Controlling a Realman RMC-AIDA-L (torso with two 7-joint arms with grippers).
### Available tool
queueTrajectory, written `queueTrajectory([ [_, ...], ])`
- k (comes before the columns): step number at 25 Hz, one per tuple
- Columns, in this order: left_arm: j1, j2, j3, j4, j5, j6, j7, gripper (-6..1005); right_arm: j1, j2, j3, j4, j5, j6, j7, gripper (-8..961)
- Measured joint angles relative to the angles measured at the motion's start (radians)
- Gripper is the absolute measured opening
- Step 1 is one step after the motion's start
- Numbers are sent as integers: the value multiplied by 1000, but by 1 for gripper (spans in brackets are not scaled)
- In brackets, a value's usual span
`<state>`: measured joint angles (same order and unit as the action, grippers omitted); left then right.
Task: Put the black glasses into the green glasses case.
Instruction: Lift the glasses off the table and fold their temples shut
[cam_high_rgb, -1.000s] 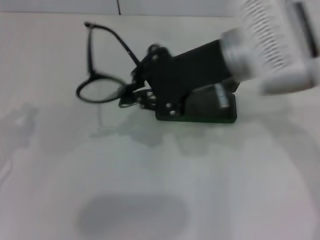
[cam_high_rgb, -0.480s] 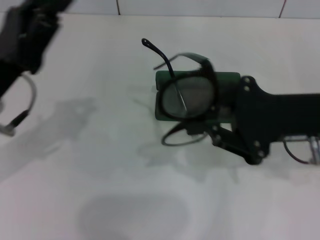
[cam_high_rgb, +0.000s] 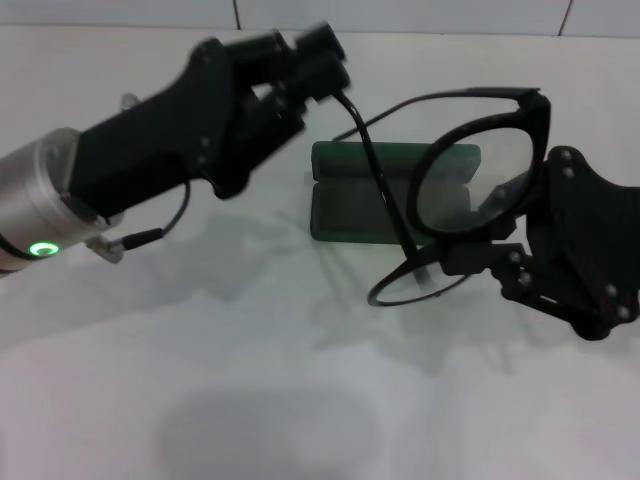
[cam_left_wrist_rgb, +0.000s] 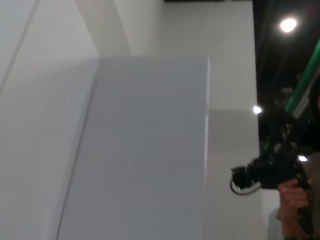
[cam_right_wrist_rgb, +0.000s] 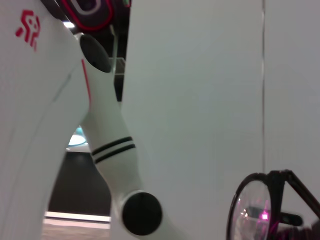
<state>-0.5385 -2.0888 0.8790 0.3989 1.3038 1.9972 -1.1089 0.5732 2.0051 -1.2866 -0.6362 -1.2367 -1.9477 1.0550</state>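
My right gripper comes in from the right and is shut on the black glasses near the bridge. It holds them tilted above the table, at the right end of the green glasses case. One lens overlaps the case's right end; the other lens ring hangs lower in front of it. A temple arm reaches left to my left gripper, which hovers just behind the case's left end. The case lies open and flat, its grey-green lining up. One lens also shows in the right wrist view.
The white table runs to a tiled wall at the back. A black cable hangs under the left arm. The left wrist view shows a wall and a distant person's hand holding a black device.
My left arm has swung in from the far left to the case's left end. My right gripper has carried the glasses rightward and higher, off the middle of the case.
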Motion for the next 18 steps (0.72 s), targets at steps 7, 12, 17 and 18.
queueTrajectory([
  [7,-4,-7,31,-2,21,-13,67,172,54,-28,1,51,-35,-51,51,88],
  [12,-8,-9,80,-2,19,-41,100,172,69,-33,8,53,-66,-49,106,88],
  [17,-12,-12,122,-3,13,-63,110,171,71,-32,7,55,-66,-49,115,88],
  [18,-13,-13,131,-3,10,-65,111,171,71,-32,6,55,-67,-48,115,88],
])
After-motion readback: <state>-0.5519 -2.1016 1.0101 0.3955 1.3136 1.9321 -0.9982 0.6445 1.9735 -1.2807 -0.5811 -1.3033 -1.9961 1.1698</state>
